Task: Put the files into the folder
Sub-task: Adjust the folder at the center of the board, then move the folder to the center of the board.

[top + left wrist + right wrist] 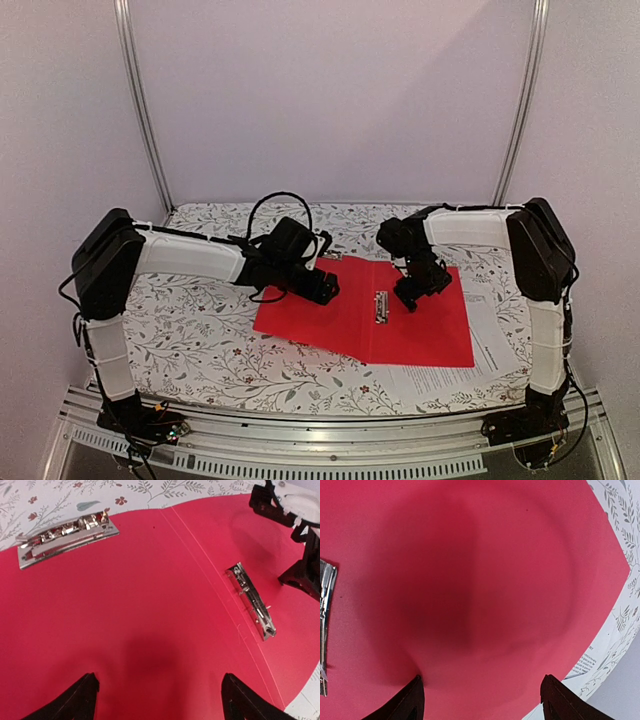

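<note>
The red folder (340, 322) lies open and flat on the table, with a metal clip (381, 305) along its middle fold. White printed files (470, 372) lie under its right half and stick out at the near right. My left gripper (325, 288) hovers open over the left flap, with only red surface (150, 605) between its fingers (80, 700). My right gripper (412, 293) stands open low over the right flap (495, 580), its tips close to the surface. A corner of the files (600, 665) shows beside its right finger.
A second metal clamp (67, 532) sits at the far edge of the left flap. The middle clip (250, 602) lies between the two grippers. A floral tablecloth (200, 340) covers the table, and metal frame posts (145, 110) rise at the back corners.
</note>
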Action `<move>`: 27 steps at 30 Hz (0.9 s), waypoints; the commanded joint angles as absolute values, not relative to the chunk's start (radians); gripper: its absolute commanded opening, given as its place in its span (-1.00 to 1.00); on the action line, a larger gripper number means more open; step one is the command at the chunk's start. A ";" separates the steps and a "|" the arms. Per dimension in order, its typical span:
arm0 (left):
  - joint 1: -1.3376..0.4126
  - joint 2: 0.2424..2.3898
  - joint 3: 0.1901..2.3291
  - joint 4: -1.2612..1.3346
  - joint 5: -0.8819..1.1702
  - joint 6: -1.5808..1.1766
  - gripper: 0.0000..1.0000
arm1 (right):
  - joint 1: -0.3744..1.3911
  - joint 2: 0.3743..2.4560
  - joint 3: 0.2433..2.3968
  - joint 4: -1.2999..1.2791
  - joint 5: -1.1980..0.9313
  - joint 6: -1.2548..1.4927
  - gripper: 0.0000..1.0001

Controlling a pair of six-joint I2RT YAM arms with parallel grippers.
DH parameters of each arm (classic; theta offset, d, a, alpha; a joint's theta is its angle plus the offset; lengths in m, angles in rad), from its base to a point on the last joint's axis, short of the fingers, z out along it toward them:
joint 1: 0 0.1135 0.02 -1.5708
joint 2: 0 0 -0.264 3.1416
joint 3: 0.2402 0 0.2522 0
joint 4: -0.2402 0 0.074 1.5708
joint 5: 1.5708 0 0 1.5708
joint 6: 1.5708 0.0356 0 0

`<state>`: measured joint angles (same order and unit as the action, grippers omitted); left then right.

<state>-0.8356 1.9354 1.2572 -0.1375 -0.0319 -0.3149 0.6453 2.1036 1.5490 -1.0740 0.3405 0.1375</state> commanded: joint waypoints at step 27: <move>-1.124 1.805 0.896 -0.288 -0.111 -0.288 0.52 | 0.653 2.020 1.399 -1.021 0.083 -0.107 0.42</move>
<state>-1.0645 1.8194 0.9276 -0.1207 -0.1764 -0.2920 0.6334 2.0151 1.4113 -0.9768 0.1162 -0.0647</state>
